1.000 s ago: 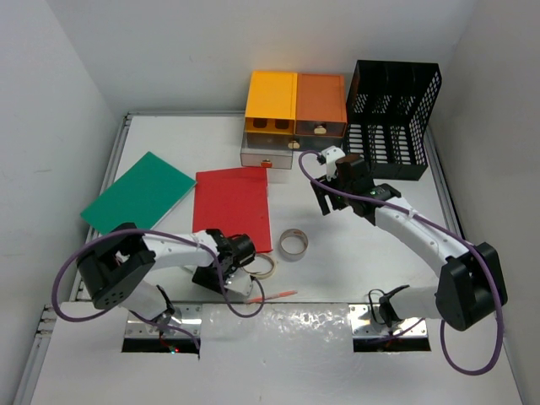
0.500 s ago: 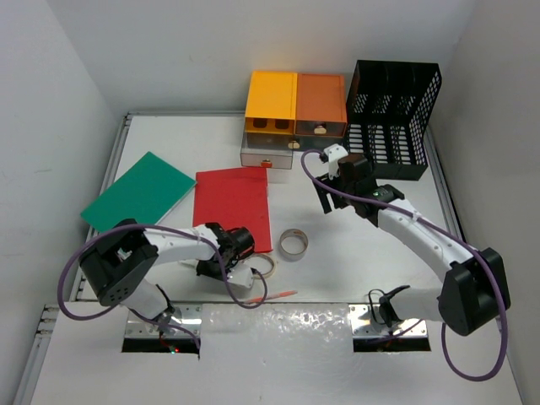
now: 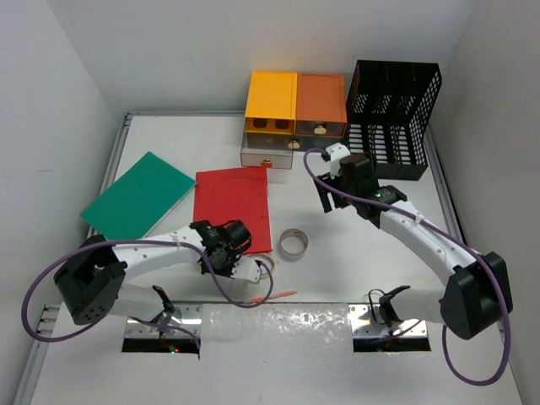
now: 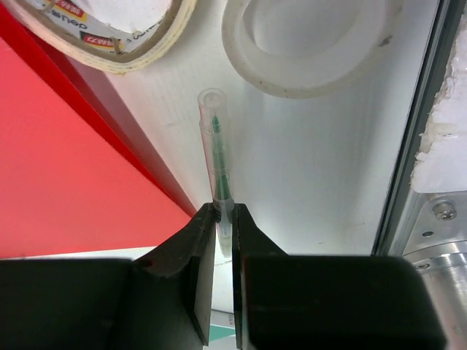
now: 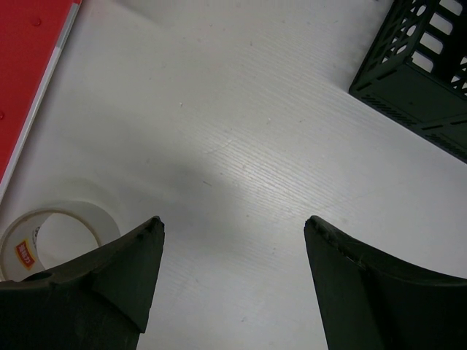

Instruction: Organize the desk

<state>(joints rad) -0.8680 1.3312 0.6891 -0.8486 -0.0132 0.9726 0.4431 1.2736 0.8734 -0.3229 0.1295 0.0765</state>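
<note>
Above the white desk (image 3: 337,270) that lies beneath them both, the left end effector (image 4: 224,219) pinches a clear pen (image 4: 215,153) beside a red folder (image 4: 66,160), while the right end effector (image 5: 233,233) hovers spread near a black rack (image 5: 430,65).

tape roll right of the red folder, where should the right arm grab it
Take the tape roll by its ring wall, coming straight down: one jaw in the hole, one outside. It lies flat on the desk with the hole facing up, so the wall is the only thin part.

Tiny red label (image 4: 97,39) on tape roll (image 4: 157,45), illegible.
</note>
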